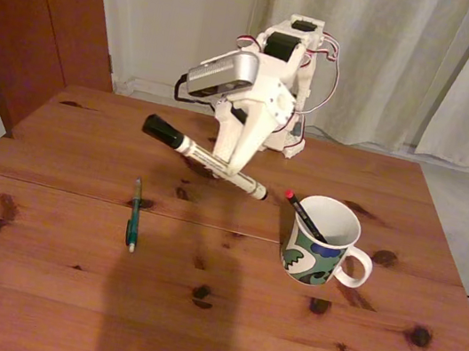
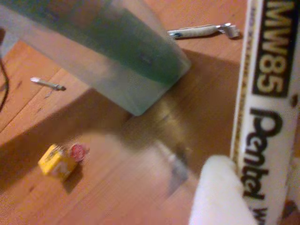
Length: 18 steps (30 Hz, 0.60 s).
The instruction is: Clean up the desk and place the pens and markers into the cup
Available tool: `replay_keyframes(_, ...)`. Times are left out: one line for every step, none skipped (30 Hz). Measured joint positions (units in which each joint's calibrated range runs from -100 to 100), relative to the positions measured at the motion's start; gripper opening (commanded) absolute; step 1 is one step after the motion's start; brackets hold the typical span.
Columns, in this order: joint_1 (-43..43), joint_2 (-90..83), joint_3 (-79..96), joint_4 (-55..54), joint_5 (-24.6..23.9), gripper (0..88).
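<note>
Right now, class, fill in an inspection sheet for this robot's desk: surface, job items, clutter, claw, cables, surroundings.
Surface: reddish-brown knotty pine desk, one seam across.
Job's things: thick white marker with black cap held aloft; thin black pen with red end leaning inside the white patterned ceramic mug; teal-green pen lying flat.
Clutter: translucent green container, small yellow item and a few other small things on the desk.
Claw: white claw clamped around the marker's middle.
Cables: red and white wires on the arm.
Surroundings: pale curtains, brown wooden door.
</note>
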Motion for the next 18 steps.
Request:
replay_keyframes(-0.81, 0.0, 0.59, 0.0, 0.0, 0.7)
replay_keyframes(-1.54, -0.08, 1.61, 0.0, 0.0, 0.7)
replay_keyframes(-2.27, -0.59, 2.8, 0.17, 0.0, 0.7)
replay_keyframes(-2.93, -1.69, 4.08, 0.58, 0.0, 0.7)
replay_keyframes(-3.59, -3.22, 5.27, 1.16, 0.0, 0.7)
replay_keyframes(-4.25, -5.34, 6.71, 1.74, 0.0, 0.7)
replay_keyframes(-4.91, -7.54, 8.07, 2.41, 0.0, 0.7)
replay_keyframes(-5.5, -9.66, 9.34, 2.82, 0.0, 0.7)
replay_keyframes(-6.23, -11.61, 10.7, 2.99, -0.29, 0.7)
replay_keyframes(-6.82, -13.31, 12.06, 3.15, -0.78, 0.7)
replay_keyframes(-7.26, -14.92, 13.08, 3.15, -1.12, 0.7)
replay_keyframes(-7.55, -16.27, 14.1, 3.15, -1.42, 0.7)
replay_keyframes(-7.77, -17.54, 15.03, 3.15, -1.66, 0.7)
replay_keyframes(-7.77, -18.73, 15.97, 3.15, -1.86, 0.7)
replay_keyframes(-7.85, -19.83, 17.07, 3.15, -2.0, 0.7)
replay_keyframes(-7.92, -20.76, 18.09, 3.15, -2.05, 0.7)
replay_keyframes(-7.99, -21.53, 19.19, 3.15, -2.05, 0.7)
replay_keyframes(-8.21, -22.03, 20.21, 3.15, -2.05, 0.7)
